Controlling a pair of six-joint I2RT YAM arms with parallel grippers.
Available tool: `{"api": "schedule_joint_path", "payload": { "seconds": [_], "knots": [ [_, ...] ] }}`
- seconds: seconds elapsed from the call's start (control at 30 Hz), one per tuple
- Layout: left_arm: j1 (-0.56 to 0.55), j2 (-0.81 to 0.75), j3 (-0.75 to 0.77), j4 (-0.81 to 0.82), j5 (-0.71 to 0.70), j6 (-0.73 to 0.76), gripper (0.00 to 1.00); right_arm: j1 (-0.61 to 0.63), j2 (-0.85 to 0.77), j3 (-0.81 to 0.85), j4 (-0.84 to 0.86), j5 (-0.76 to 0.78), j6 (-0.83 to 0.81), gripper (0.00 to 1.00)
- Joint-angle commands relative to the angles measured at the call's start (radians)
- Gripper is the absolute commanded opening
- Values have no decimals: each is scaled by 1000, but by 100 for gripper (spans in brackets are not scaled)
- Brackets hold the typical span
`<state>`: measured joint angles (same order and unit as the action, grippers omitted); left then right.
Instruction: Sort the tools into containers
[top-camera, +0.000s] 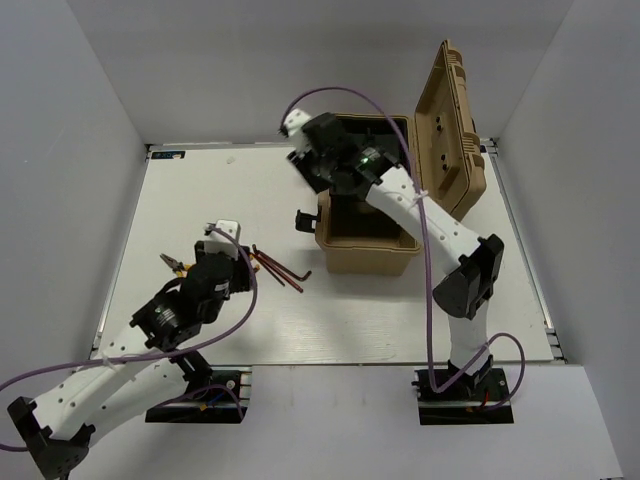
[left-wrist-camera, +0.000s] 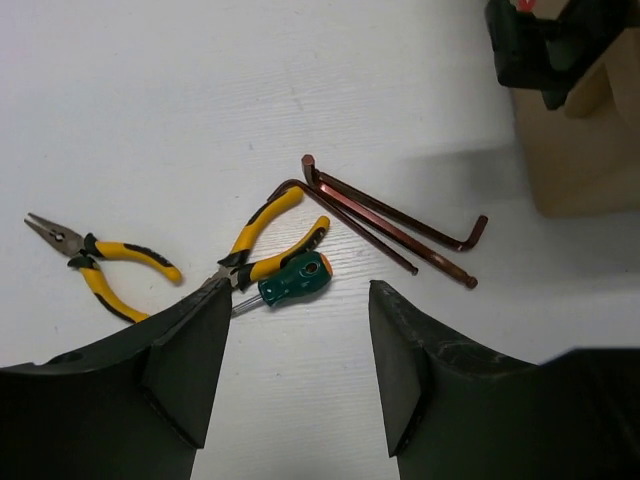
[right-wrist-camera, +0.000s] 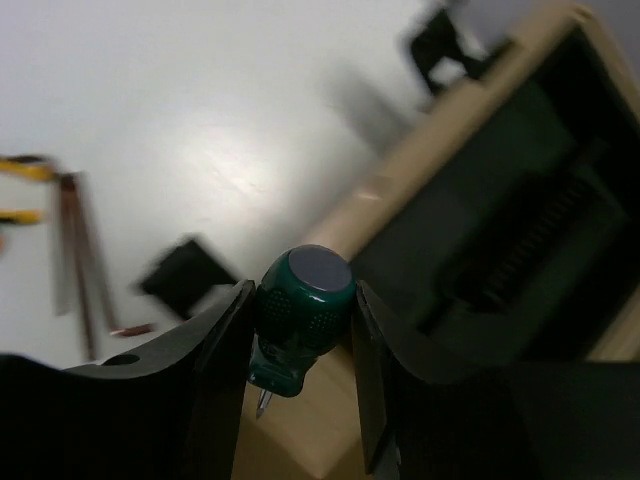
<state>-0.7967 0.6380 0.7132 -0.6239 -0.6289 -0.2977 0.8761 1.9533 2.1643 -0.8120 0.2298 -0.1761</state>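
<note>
1. Tools are lying loose on the white table (top-camera: 350, 320): needle-nose pliers (left-wrist-camera: 100, 262), second pliers (left-wrist-camera: 272, 235), a loose green screwdriver (left-wrist-camera: 295, 280) and dark-red hex keys (left-wrist-camera: 390, 225).
2. The left gripper (left-wrist-camera: 300, 300) is hovering with its jaws apart and nothing between them. The loose green screwdriver is lying just ahead, between the fingertips. Its long axis is slanting from near-left to far-right, and it is touching the second pliers. This arm is far nearer.
3. The right gripper (right-wrist-camera: 302, 290) is clamping another green screwdriver (right-wrist-camera: 300, 320), tip down, over the rim of the open tan case (top-camera: 365, 255).
4. Releasing it cleanly is probably calling for a shift toward the case's dark interior.
</note>
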Motion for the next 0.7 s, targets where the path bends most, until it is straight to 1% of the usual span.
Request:
{"api": "schedule_joint_path", "payload": {
  "seconds": [0.0, 0.07, 0.1, 0.2, 0.23, 0.27, 0.3, 0.43, 0.57, 0.67],
  "knots": [
    [2, 80, -4, 49, 83, 97, 67, -121, -13, 11, 88, 195, -71, 0],
    [2, 170, 26, 26, 109, 97, 67, -173, 25, 43, 90, 241, -98, 0],
    [2, 193, 38, 15, 109, 97, 72, -183, 38, 51, 91, 252, -105, 0],
    [2, 221, 38, 15, 109, 86, 79, -215, 93, 65, 128, 344, -173, 0],
    [2, 221, 38, 15, 109, 86, 80, -226, 108, 69, 132, 356, -181, 0],
    [2, 221, 38, 15, 109, 77, 81, -239, 131, 71, 154, 400, -189, 0],
    [2, 221, 38, 15, 109, 77, 81, -244, 147, 74, 165, 413, -218, 0],
    [2, 212, 29, 24, 89, 63, 84, -276, 190, 77, 178, 444, -241, 0],
    [13, 262, 29, 12, 63, 9, 84, -292, 219, 72, 220, 502, -286, 0],
    [22, 324, 40, -14, 52, -21, 84, -313, 210, 80, 209, 484, -267, 0]
  ]
}}
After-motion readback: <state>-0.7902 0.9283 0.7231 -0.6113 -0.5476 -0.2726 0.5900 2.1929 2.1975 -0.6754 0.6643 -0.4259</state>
